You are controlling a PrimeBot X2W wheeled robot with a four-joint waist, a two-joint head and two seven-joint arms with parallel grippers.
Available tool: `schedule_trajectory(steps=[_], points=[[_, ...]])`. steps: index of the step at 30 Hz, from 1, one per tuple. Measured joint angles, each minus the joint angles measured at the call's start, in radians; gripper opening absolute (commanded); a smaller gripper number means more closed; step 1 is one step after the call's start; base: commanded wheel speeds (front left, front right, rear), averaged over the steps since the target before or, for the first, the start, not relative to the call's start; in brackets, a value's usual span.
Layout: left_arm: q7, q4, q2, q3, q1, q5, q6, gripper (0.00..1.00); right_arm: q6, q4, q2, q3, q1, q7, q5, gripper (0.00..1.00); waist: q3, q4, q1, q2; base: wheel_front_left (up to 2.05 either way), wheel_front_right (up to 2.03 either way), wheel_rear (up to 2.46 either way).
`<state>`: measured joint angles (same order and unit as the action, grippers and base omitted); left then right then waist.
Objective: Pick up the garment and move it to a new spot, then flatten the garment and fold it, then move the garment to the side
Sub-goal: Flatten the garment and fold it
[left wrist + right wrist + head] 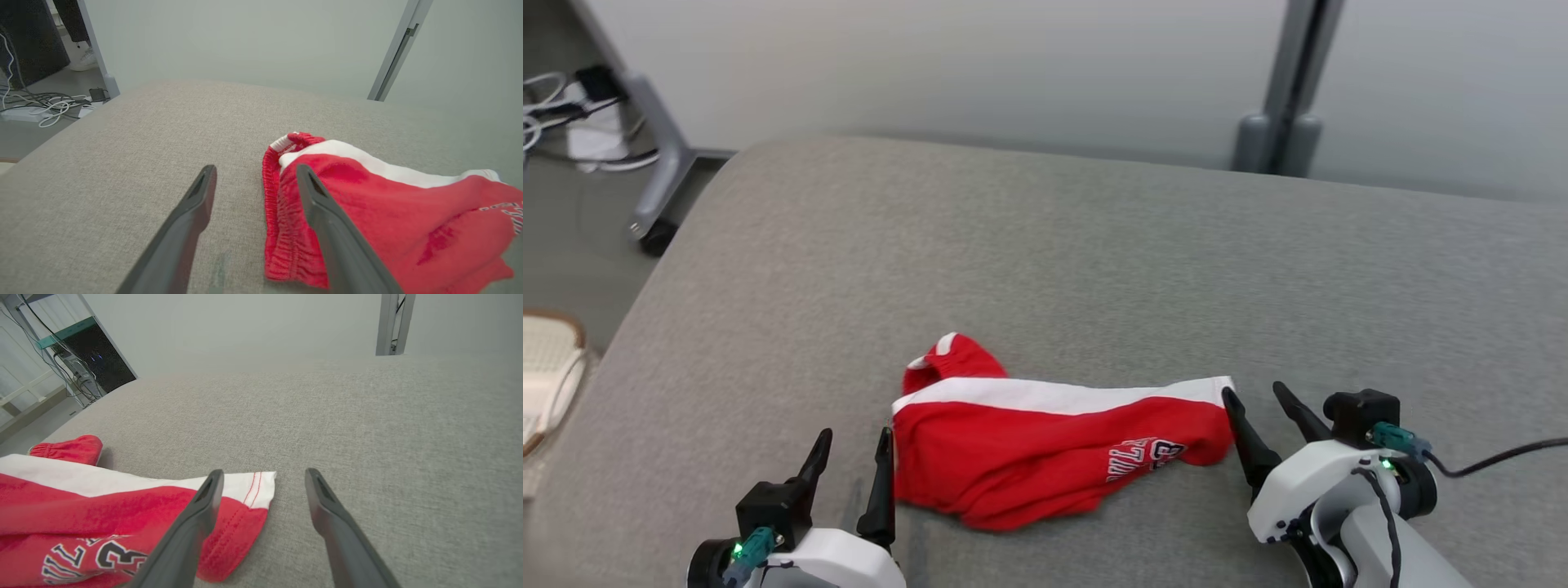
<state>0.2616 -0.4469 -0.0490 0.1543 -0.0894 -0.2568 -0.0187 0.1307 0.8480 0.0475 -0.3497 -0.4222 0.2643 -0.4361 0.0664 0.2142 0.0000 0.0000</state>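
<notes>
The left gripper point(856, 433) sits low with its fingers spread apart, the inner one right beside the elastic waistband end of the red garment point(1029, 457). The right gripper point(1252, 390) is spread just as wide at the other end, one finger over the white-trimmed hem corner. The garment (red shorts with a white band and printed lettering) lies crumpled between them on a grey woven surface point(1045, 245). Beyond it stand a pale wall point(931, 65) and a grey post point(1290, 82), with cables point(547, 106) on the floor at the left.
</notes>
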Motion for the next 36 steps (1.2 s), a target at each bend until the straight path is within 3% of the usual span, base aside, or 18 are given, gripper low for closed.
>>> schedule_trajectory(steps=[3,5,6,8,9,13,16,23,28,33,34,36], points=[[0.000,0.003,0.000,0.017,-0.008,-0.002,0.000,1.00,0.000,0.075,-0.001,0.010,-0.035,0.000,0.009,0.99,0.020,0.041,0.0000,0.0000,0.00,0.00,0.00],[0.000,0.007,0.000,0.024,-0.018,-0.007,0.000,1.00,0.000,0.123,-0.001,0.010,-0.051,0.000,0.015,0.71,0.034,0.062,0.0000,0.0000,0.00,0.00,0.00],[0.000,0.009,0.000,0.027,-0.020,-0.009,0.000,1.00,0.000,0.154,-0.001,0.008,-0.058,0.000,0.016,0.45,0.040,0.070,0.0000,0.0000,0.00,0.00,0.00],[0.000,0.009,0.000,0.030,-0.020,-0.013,0.000,1.00,0.001,0.200,-0.001,0.006,-0.068,0.001,0.025,0.05,0.052,0.080,0.0000,0.0000,0.00,0.00,0.00],[0.000,0.009,0.000,0.030,-0.020,-0.013,0.000,1.00,0.001,0.200,-0.001,0.006,-0.068,0.001,0.025,0.00,0.052,0.080,0.0000,0.0000,0.00,0.00,0.00],[0.000,0.013,-0.001,0.029,-0.020,-0.022,-0.002,1.00,0.002,0.225,-0.007,0.030,-0.087,0.002,0.043,0.00,0.053,0.069,0.0000,0.0000,0.00,0.00,0.00],[0.000,0.016,0.001,0.030,-0.019,-0.026,-0.001,1.00,0.000,0.188,0.000,0.119,-0.081,0.000,0.094,0.00,0.046,0.045,0.0000,0.0000,0.00,0.00,0.00],[0.000,0.019,0.001,0.050,-0.007,-0.046,0.000,1.00,0.000,-0.068,0.028,0.307,0.045,0.000,0.266,0.00,0.002,-0.034,0.0000,0.0000,0.00,0.00,0.00],[0.000,0.017,0.000,0.060,0.005,-0.053,0.000,1.00,0.000,-0.212,0.027,0.304,0.148,0.000,0.322,0.00,-0.032,-0.076,0.0000,0.0000,0.00,0.00,0.00],[0.000,0.011,0.000,0.063,0.021,-0.055,0.000,1.00,0.000,-0.182,0.024,0.303,0.227,0.000,0.323,0.00,-0.057,-0.108,-0.0001,0.0000,0.00,0.00,0.00],[0.000,0.010,0.000,0.063,0.021,-0.055,0.000,1.00,0.000,-0.168,0.024,0.311,0.233,0.000,0.323,0.27,-0.059,-0.113,0.0000,0.0000,0.00,0.00,0.00],[0.000,0.004,0.000,0.063,0.022,-0.054,0.000,1.00,0.000,-0.128,0.021,0.332,0.241,0.000,0.321,1.00,-0.063,-0.121,0.0000,0.0000,0.00,0.00,0.00]])
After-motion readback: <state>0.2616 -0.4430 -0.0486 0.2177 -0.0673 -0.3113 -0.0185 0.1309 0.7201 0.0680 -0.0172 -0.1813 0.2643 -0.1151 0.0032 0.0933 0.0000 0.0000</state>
